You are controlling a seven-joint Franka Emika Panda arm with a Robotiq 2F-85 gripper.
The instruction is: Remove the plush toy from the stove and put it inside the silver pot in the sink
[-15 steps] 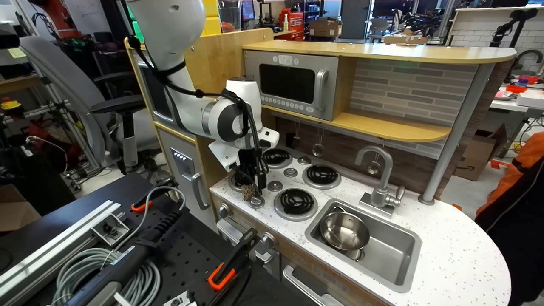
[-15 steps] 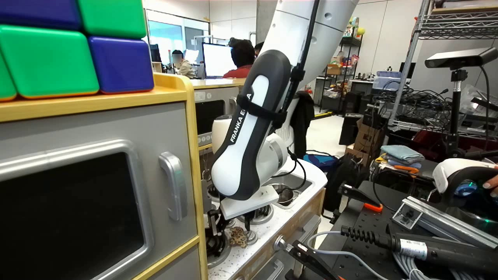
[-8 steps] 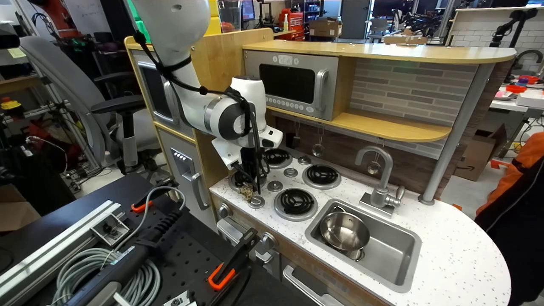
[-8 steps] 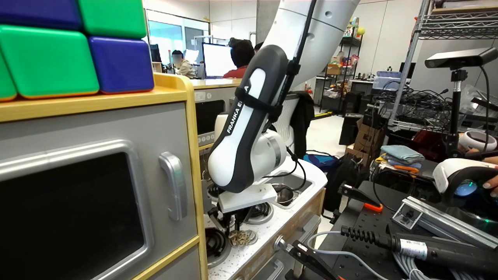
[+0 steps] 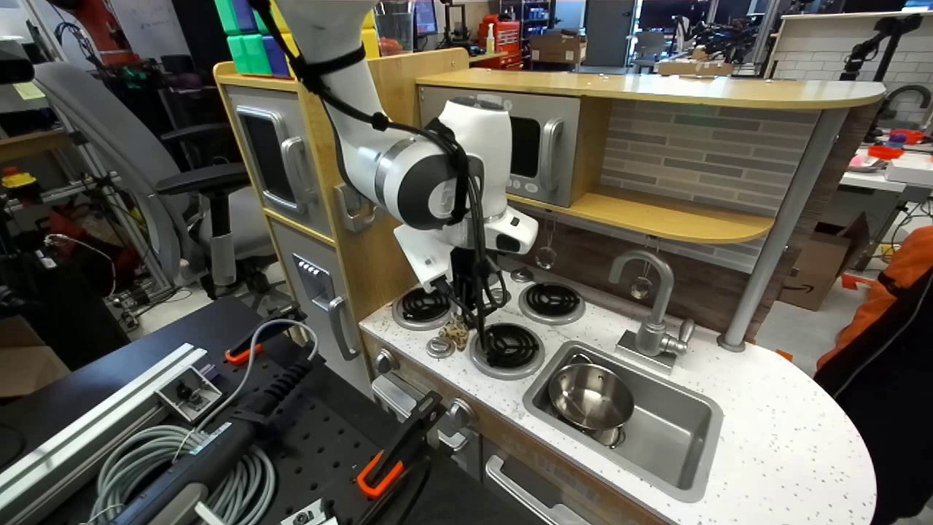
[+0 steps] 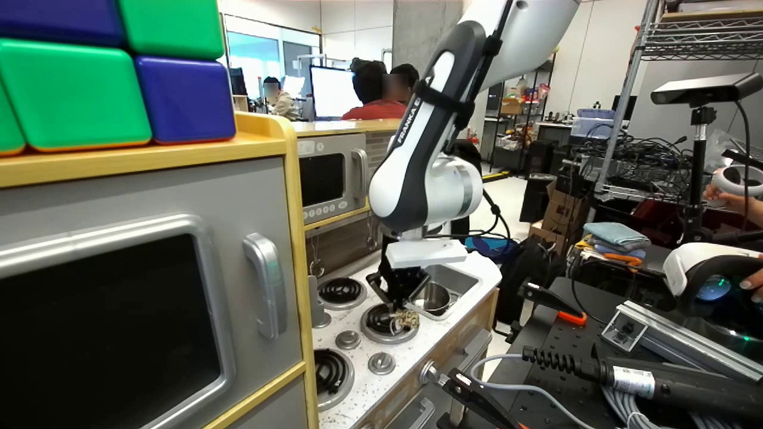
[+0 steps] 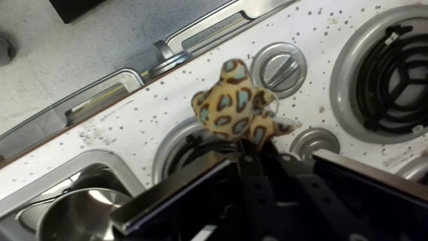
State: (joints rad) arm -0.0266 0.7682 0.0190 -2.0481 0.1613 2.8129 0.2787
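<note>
At the left of an exterior view, the front burner nearest the wooden cabinet is no longer covered by the arm. To its right, the plush toy has just been moved away from that burner, toward the sink. The end effector is narrow, pinching the toy by one end. In that same exterior view the toy shows between the two front burners; it seems lifted off the stove, though how high I cannot tell. So the picking-up looks done and the carry begun; the putting-in remains. Further right, the silver pot stands in the sink, mouth up, at the end nearer the stove.

Counting left to right: four burners, taking the views together, since the arm covers the back one by the cabinet and the wrist view catches only its edge; one toy, in the end effector; one pot; one sink; one tap behind it. Two clear baubles hang at the back.
</note>
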